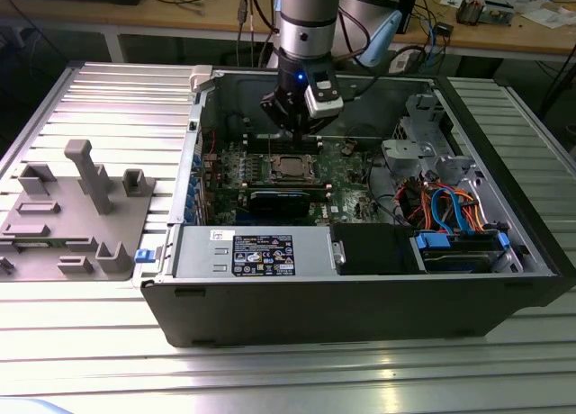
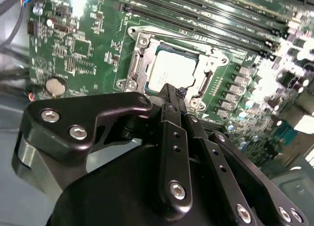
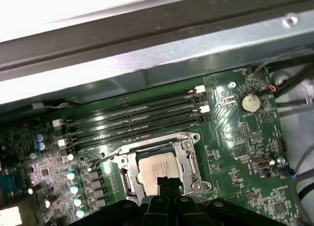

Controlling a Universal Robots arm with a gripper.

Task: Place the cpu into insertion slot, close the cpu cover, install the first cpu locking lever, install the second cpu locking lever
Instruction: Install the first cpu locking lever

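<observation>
The cpu (image 2: 169,69) lies flat in the insertion slot (image 3: 128,159) on the green board, silver top up; the exterior view shows the cpu (image 1: 290,166) mid-case. The cpu cover (image 2: 135,64) lies down around it as a silvery frame, the chip showing through its window in both wrist views. My gripper (image 2: 169,91) is shut, black fingers pressed together with nothing visible between them. Its tip hangs just over the socket's edge beside the chip in the first wrist view (image 3: 169,183). In the exterior view the gripper (image 1: 301,133) hovers over the board just behind the socket.
Long memory slots (image 3: 132,120) run beside the socket, with a coin battery (image 3: 249,102) further off. A black card (image 1: 286,198) and the power-supply box (image 1: 256,252) sit in front. Blue and orange cables (image 1: 445,207) fill the case's right. A grey fixture tray (image 1: 72,216) lies outside, left.
</observation>
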